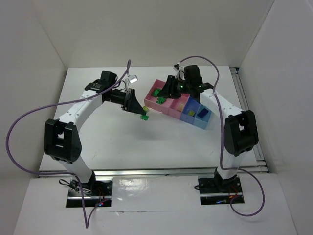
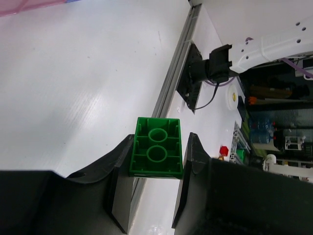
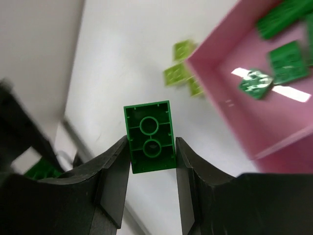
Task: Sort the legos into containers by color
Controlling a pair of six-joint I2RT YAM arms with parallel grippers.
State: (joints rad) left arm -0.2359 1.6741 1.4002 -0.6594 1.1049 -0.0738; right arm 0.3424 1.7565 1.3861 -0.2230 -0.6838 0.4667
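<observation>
My left gripper (image 2: pixel 157 164) (image 1: pixel 142 114) is shut on a dark green lego (image 2: pixel 156 152) (image 1: pixel 145 118), held above the white table left of the containers. My right gripper (image 3: pixel 152 152) (image 1: pixel 166 93) is shut on another dark green lego (image 3: pixel 149 137) above the pink container. In that container lie several green legos (image 3: pixel 286 58) (image 1: pixel 156 92). Yellow-green legos (image 3: pixel 178 73) (image 1: pixel 145 107) lie on the table just outside its corner. The periwinkle container (image 1: pixel 186 116) holds a yellow-green lego (image 1: pixel 192 113). The light-blue one (image 1: pixel 201 122) holds a dark blue lego (image 1: pixel 204 113).
A small clear piece (image 1: pixel 132 78) is fixed to the left arm. A metal rail (image 2: pixel 173 83) runs along the table's near edge, with the right arm's base (image 2: pixel 208 68) on its near side. White walls close the table in on three sides.
</observation>
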